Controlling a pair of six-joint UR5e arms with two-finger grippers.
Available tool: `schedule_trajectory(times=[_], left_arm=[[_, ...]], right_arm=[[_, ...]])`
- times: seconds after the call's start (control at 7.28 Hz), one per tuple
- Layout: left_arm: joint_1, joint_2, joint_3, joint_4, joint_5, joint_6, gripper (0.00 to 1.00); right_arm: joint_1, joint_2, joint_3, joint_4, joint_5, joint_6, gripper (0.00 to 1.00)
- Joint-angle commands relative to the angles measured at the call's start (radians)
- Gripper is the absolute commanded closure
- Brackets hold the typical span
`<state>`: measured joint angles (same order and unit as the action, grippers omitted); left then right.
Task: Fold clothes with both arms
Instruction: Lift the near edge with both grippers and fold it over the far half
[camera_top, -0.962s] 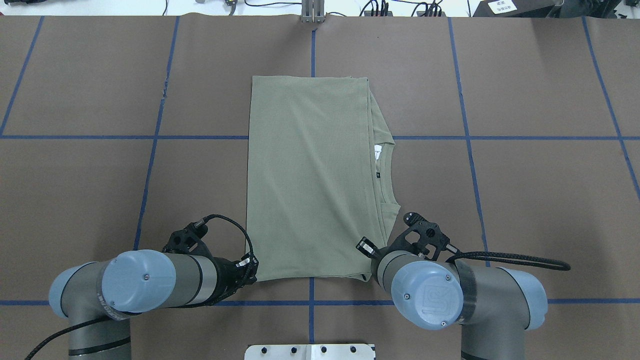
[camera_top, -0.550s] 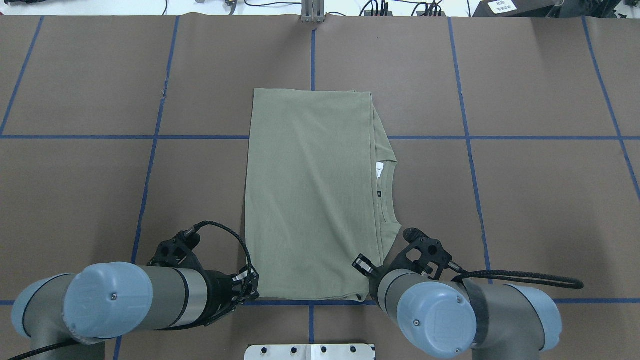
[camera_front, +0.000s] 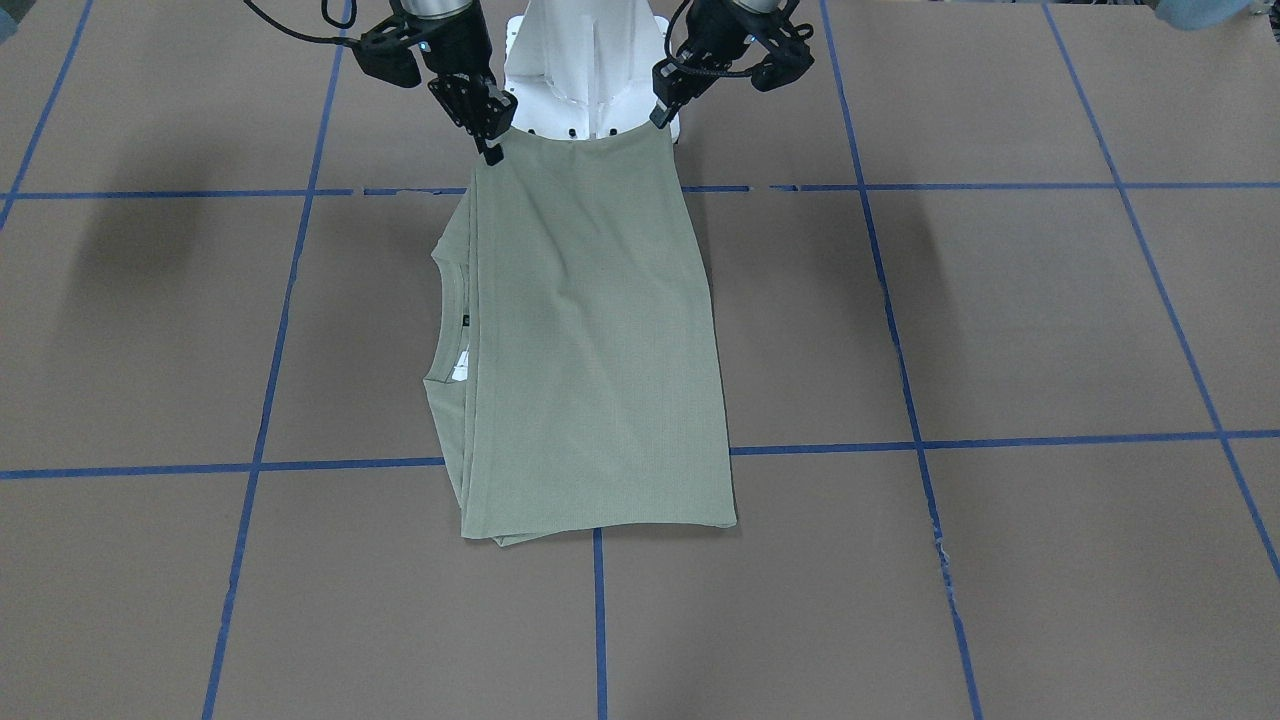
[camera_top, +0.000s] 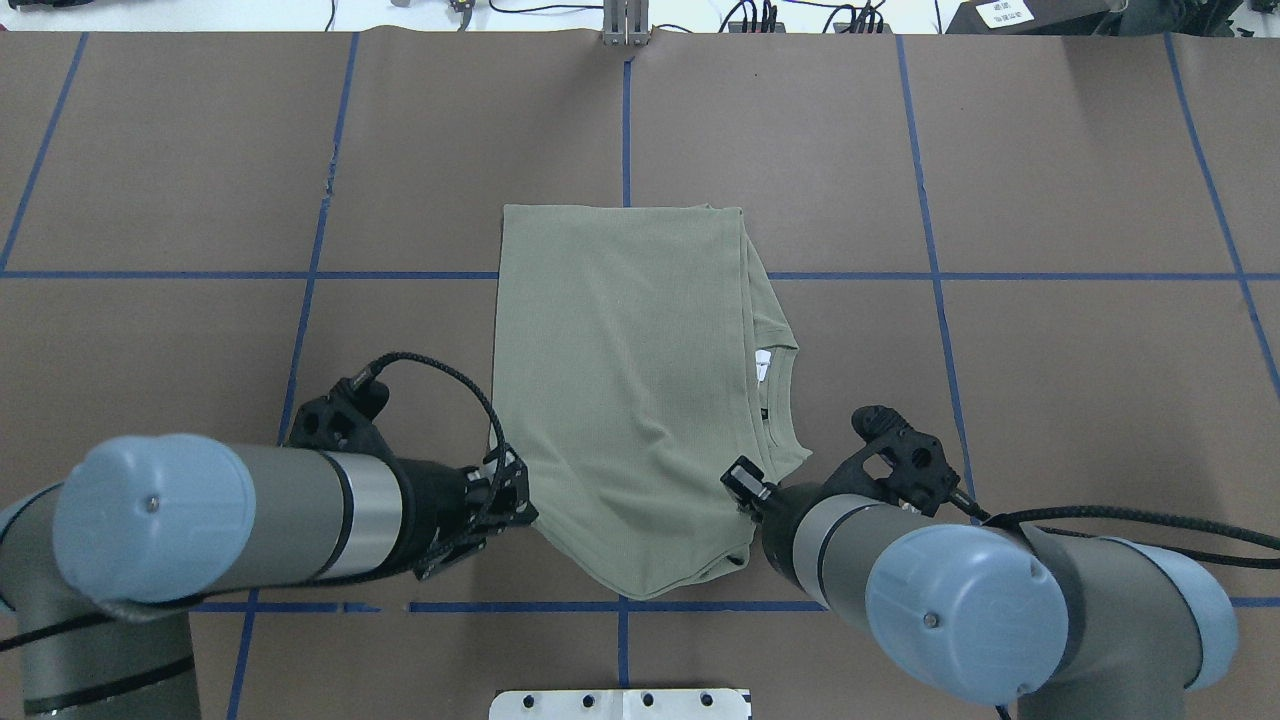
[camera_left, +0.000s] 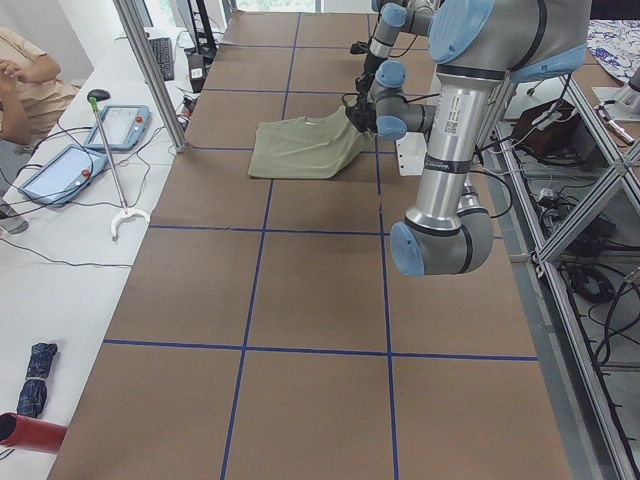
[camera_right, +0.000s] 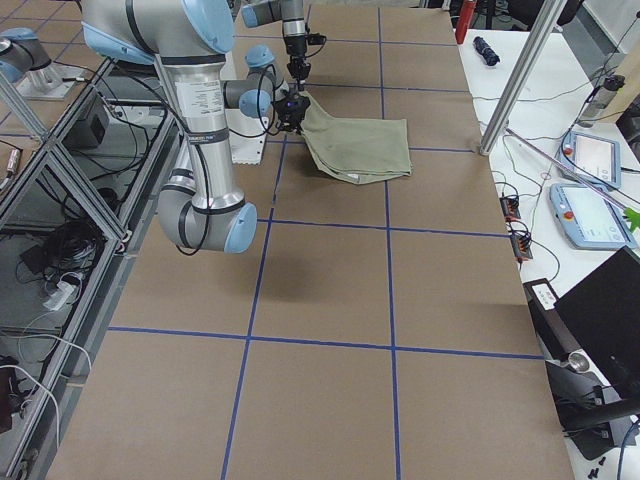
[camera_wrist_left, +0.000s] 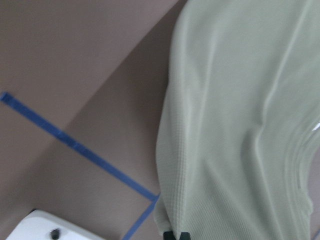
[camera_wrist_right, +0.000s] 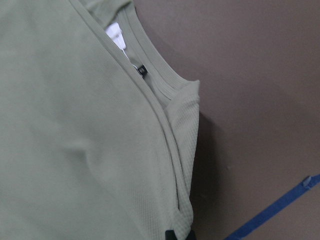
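The sage-green shirt (camera_top: 620, 380) lies folded lengthwise on the brown table, its collar towards the robot's right, with the dark neck label (camera_top: 762, 411) and white tag (camera_top: 762, 366) showing. My left gripper (camera_top: 510, 490) is shut on the shirt's near left corner. My right gripper (camera_top: 745, 492) is shut on the near right corner. Both corners are held off the table and the hem sags between them. In the front-facing view the shirt (camera_front: 590, 350) hangs from the right gripper (camera_front: 490, 150) and the left gripper (camera_front: 662, 112). The wrist views show the cloth (camera_wrist_left: 240, 125) (camera_wrist_right: 75, 125) at the fingertips.
The white base mount (camera_top: 620, 703) sits just behind the lifted hem. Blue tape lines (camera_top: 930, 276) cross the brown table cover. A side table with tablets (camera_left: 120, 125) and a seated person (camera_left: 20, 80) lies beyond the far edge.
The arms dragged the shirt towards the robot, so its far edge slid nearer. Then both grippers rose with the near corners, and the near hem now droops between them.
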<state>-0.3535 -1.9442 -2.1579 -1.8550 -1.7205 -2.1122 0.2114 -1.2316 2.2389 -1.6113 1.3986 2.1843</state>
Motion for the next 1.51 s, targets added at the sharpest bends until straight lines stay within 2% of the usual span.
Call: schedule_trajectory(times=[0.0, 0.14, 0.27, 0.41, 0.69, 0.96, 1.1, 1.24, 1.37], left_arm=[[-0.201, -0.148, 0.179, 0.034, -0.054, 0.141, 1.00], [-0.253, -0.203, 0.279, 0.030, -0.063, 0.217, 1.00], [-0.295, -0.214, 0.346, -0.017, -0.064, 0.245, 1.00], [-0.312, -0.220, 0.427, -0.103, -0.064, 0.250, 1.00], [-0.332, -0.262, 0.542, -0.165, -0.062, 0.253, 1.00], [-0.340, -0.263, 0.619, -0.225, -0.057, 0.288, 1.00], [-0.344, -0.263, 0.641, -0.257, -0.056, 0.296, 1.00], [-0.361, -0.266, 0.689, -0.277, -0.053, 0.340, 1.00], [-0.367, -0.269, 0.784, -0.365, -0.048, 0.381, 0.75]], right_arm=[[0.145, 0.071, -0.095, 0.005, 0.057, -0.097, 1.00], [0.216, 0.139, -0.198, 0.010, 0.097, -0.133, 1.00], [0.289, 0.205, -0.310, 0.010, 0.158, -0.199, 1.00], [0.368, 0.252, -0.397, 0.013, 0.262, -0.251, 1.00], [0.414, 0.306, -0.610, 0.216, 0.290, -0.271, 1.00], [0.462, 0.360, -0.731, 0.258, 0.359, -0.308, 1.00], [0.464, 0.380, -0.764, 0.260, 0.359, -0.314, 1.00], [0.473, 0.411, -0.851, 0.318, 0.361, -0.336, 0.99], [0.491, 0.431, -0.995, 0.462, 0.370, -0.380, 0.27]])
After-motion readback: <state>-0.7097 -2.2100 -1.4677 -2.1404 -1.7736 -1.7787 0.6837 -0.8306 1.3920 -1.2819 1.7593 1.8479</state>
